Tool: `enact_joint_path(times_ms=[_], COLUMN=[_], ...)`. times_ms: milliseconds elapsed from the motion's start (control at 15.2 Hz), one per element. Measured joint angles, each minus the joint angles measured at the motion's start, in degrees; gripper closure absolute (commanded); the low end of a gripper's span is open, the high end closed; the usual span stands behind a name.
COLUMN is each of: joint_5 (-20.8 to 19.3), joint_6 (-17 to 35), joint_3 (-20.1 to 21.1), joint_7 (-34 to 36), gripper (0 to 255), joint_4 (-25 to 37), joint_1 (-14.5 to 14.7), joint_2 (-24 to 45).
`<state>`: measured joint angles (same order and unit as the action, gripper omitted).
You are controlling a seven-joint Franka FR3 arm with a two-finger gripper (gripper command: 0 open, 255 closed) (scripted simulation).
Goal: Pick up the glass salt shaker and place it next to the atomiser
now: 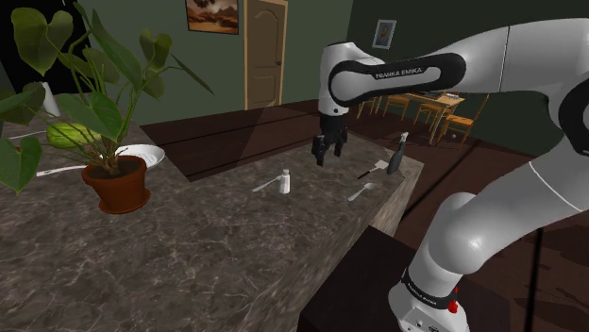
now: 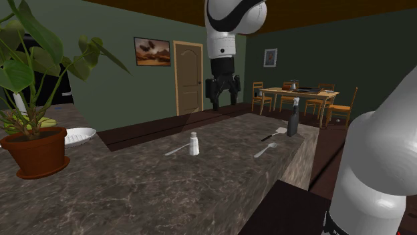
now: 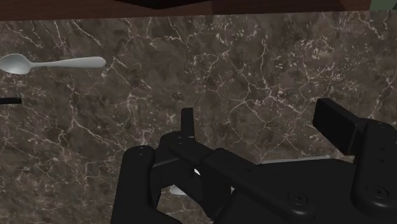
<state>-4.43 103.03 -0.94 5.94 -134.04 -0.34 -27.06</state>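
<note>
The salt shaker (image 1: 284, 182) is a small pale bottle standing upright on the dark marble counter (image 1: 189, 245), also seen in the second exterior view (image 2: 194, 143). The atomiser (image 1: 396, 156) is a slim dark bottle standing near the counter's far right corner (image 2: 293, 123). My gripper (image 1: 326, 155) hangs above the counter, clear of the surface, between the two and a little behind the shaker (image 2: 221, 103). In the wrist view its fingers (image 3: 186, 124) stand apart over bare marble, gripper (image 3: 261, 124) open and holding nothing. A small white patch (image 3: 182, 189) peeks out under the hand.
A spoon (image 1: 264, 185) lies beside the shaker. Another spoon (image 1: 361, 192) and a spatula (image 1: 371, 171) lie near the atomiser. A potted plant (image 1: 118, 184) and a white plate (image 1: 142, 156) occupy the shoulder view's left. The counter edge drops off on the right.
</note>
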Motion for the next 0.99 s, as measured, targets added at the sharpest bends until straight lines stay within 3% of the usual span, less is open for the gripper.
enact_joint_path(times_ms=[528,990], joint_5=[1.2,3.9], joint_6=[10.3,15.9], joint_3=[-2.5,-4.3], joint_7=[-2.4,-5.9], gripper=[0,0], joint_4=[6.5,18.2], joint_1=[-0.9,-2.1], joint_2=[15.4,31.6])
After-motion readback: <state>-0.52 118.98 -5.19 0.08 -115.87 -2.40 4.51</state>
